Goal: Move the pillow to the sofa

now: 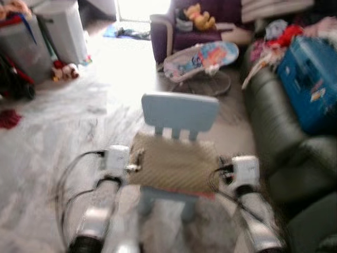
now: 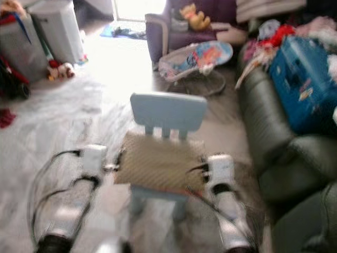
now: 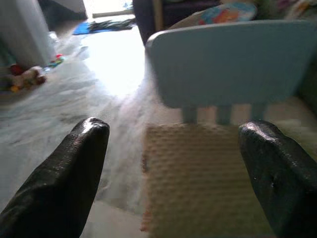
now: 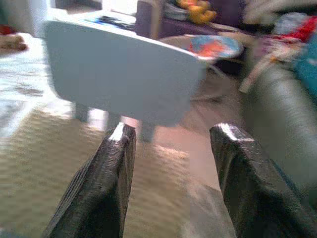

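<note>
Pillow (image 1: 174, 163): you see it flat on the small blue chair (image 1: 179, 112).
Left gripper (image 3: 173, 163): jaws spread, flanking its edge.
Right gripper (image 4: 171, 168): released too, ready for a two-sided lift.

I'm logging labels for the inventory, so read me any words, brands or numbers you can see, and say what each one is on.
No text can be read in these pictures.
Blue case on the sofa: small stickers, too blurred to read.
Baby bouncer: coloured print, no legible words.
Pillow, chair and grey bin: no text visible.
</note>
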